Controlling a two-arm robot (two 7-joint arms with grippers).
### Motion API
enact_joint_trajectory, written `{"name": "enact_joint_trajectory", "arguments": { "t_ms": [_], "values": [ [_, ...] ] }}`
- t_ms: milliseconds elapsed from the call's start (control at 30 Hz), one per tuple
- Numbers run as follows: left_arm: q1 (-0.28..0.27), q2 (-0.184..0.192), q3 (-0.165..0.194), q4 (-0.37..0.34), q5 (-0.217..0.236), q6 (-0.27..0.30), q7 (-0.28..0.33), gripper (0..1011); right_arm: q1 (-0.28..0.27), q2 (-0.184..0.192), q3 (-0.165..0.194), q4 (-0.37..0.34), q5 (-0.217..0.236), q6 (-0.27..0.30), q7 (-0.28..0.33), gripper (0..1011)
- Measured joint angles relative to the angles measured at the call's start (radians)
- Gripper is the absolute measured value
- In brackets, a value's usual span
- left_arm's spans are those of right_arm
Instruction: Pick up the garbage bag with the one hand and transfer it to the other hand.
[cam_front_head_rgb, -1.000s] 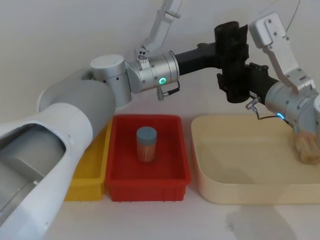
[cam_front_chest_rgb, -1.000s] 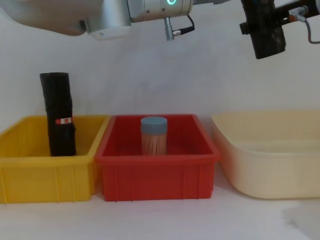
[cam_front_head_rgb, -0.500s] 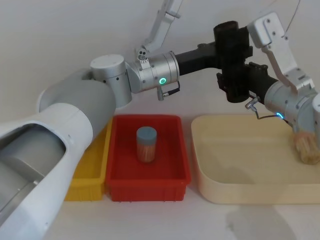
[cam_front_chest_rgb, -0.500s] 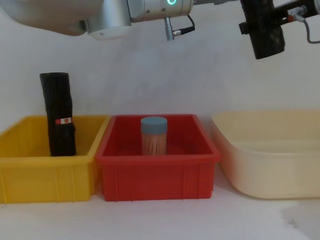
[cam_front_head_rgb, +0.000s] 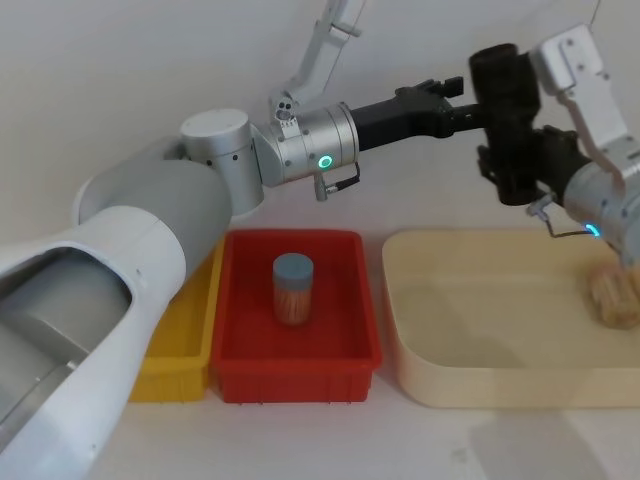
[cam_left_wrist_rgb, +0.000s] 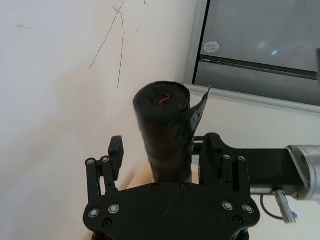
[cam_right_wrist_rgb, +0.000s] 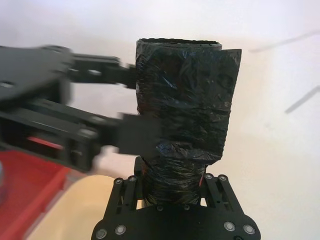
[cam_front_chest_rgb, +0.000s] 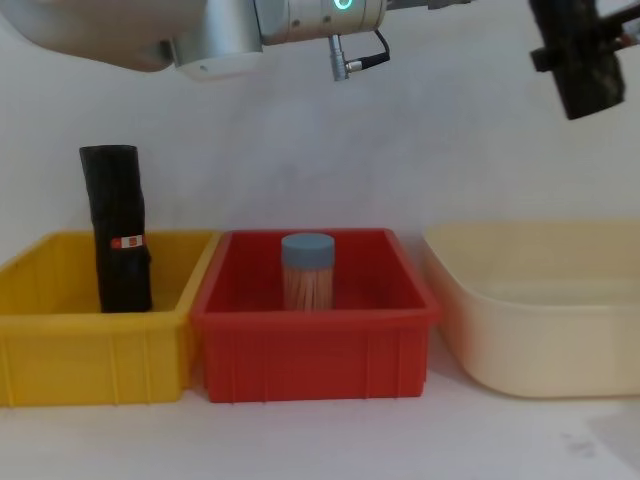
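Two risks stand out. The bag (cam_front_head_rgb: 510, 125) hangs high in the air, at about 1 o'clock from the red bin (cam_front_head_rgb: 365, 300) and above the 12 o'clock edge of the cream tray (cam_front_head_rgb: 400, 340). The right claw (cam_right_wrist_rgb: 172, 177) carries it by its lower end alone. The crinkled plastic looks slick and soft, so a slack pinch could probably let the roll slide down and drop into the tray.

The second risk is the left claw (cam_front_head_rgb: 462, 100), which sits just beside the bag at its 9 o'clock. If a finger brushes the plastic, or catches the loose flap near the top of the roll, it could tip or tug the bag in the other claw's hold.

The right claw is pinching the bag, one finger on each side of the roll, which stands upright. The left claw's fingers are spread wide and hold nothing. Whether one of them touches the bag cannot be told.
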Motion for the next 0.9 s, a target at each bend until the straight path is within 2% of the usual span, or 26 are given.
{"name": "enact_joint_trajectory", "arguments": {
  "t_ms": [200,400,633,900],
  "values": [
    [0.000,0.000,0.000,0.000,0.000,0.000,0.000,1001,-0.017,0.000,0.046,0.003,-0.002,0.019,-0.041,562],
    [0.000,0.000,0.000,0.000,0.000,0.000,0.000,1002,-0.035,-0.009,0.108,0.021,0.005,0.033,-0.084,569],
    [0.000,0.000,0.000,0.000,0.000,0.000,0.000,1002,-0.050,-0.019,0.168,0.046,0.018,0.041,-0.121,795],
    [0.000,0.000,0.000,0.000,0.000,0.000,0.000,1002,-0.058,-0.024,0.198,0.059,0.025,0.045,-0.140,999]
  ]
}}
